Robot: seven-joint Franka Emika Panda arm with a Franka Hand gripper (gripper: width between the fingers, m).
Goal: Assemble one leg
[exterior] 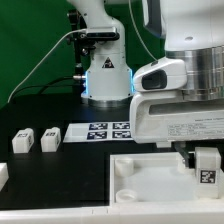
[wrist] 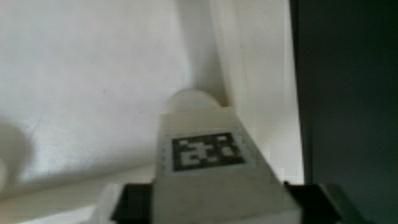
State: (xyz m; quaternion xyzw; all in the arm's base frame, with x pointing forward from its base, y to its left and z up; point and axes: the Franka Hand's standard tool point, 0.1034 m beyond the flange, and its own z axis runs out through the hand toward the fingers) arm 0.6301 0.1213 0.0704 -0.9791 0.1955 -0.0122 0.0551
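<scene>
My gripper (exterior: 205,160) is shut on a leg (exterior: 207,168), a small white block with a black-and-white marker, and holds it upright over the exterior view's right part of the large flat white panel (exterior: 150,175). In the wrist view the leg (wrist: 205,140) sits between my dark fingers (wrist: 139,203), its far end over the panel (wrist: 89,90) close to the panel's edge. I cannot tell whether the leg touches the panel. Two more legs (exterior: 22,141) (exterior: 50,138) lie on the black table at the exterior view's left.
The marker board (exterior: 105,130) lies behind the panel, in front of the robot base (exterior: 105,75). Another white part (exterior: 3,176) shows at the exterior view's left edge. A round socket (exterior: 128,195) sits at the panel's near left corner.
</scene>
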